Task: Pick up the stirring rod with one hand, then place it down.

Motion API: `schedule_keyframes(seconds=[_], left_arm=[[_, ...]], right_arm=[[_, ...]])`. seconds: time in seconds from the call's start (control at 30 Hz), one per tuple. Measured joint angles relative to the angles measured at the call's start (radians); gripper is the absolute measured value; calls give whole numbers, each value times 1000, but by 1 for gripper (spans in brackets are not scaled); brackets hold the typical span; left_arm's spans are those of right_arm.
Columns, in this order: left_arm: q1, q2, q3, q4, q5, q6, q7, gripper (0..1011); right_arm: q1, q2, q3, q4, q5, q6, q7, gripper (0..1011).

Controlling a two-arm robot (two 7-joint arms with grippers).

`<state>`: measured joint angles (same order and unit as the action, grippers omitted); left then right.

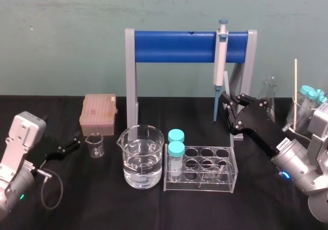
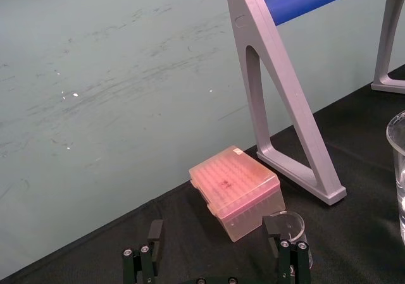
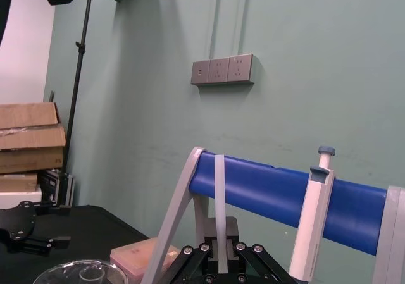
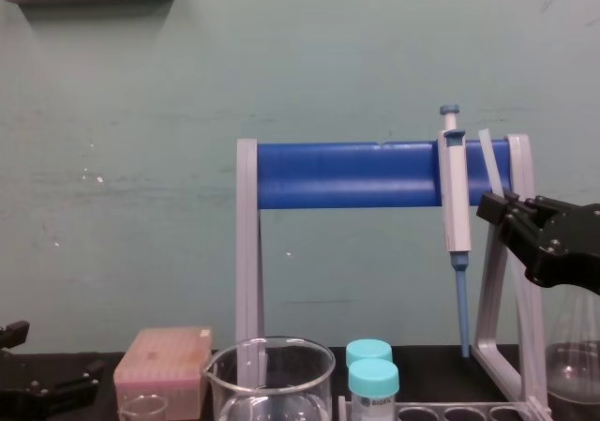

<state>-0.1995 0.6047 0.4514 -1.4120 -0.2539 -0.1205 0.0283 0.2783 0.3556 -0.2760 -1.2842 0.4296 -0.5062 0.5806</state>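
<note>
Status: right gripper point(image 1: 229, 104) is hanging raised over the back right part of the desk point(image 1: 77, 204), in front of the blue-barred stand point(image 1: 174, 45). Its fingers are clamping the stirring rod point(image 4: 488, 163), which is pointing nearly upright with a slight lean, just beside the hanging pipette point(image 1: 220, 56). Left gripper point(image 1: 70, 145) is sitting low near the left edge, fingers apart, carrying nothing. Judgement: pickup is looking complete and only the set-down is remaining. To do it well, the wrist should be tilting the rod toward level while descending slowly over bare cloth toward the front right corner, staying clear of the pipette tip and the glassware. The fingers should be releasing only once the rod is lying on the cloth, since thin glass is likely to roll or snap if dropped. Containers: large beaker point(image 1: 124, 153) near the front centre is holding clear liquid to roughly half. Small beaker point(image 1: 95, 145) beside it is looking empty. Tube rack point(image 1: 233, 163) is carrying 2 teal-capped tubes point(image 1: 176, 143) in its left wells, the others standing open. Flask point(image 1: 268, 91) behind the right gripper: contents unreadable. Pink tip box point(image 1: 98, 115) is sitting closed at the back left.
</note>
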Motion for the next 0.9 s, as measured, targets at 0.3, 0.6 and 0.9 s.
schedule_keyframes(seconds=[0.3, 0.6, 0.9], left_arm=[[0, 0, 0, 0, 0, 0, 0, 1000], [0, 0, 0, 0, 0, 0, 0, 1000], [0, 0, 0, 0, 0, 0, 0, 1000]], right_arm=[[0, 0, 0, 0, 0, -1, 0, 67], [0, 0, 0, 0, 0, -1, 0, 67], [0, 0, 0, 0, 0, -1, 0, 67]])
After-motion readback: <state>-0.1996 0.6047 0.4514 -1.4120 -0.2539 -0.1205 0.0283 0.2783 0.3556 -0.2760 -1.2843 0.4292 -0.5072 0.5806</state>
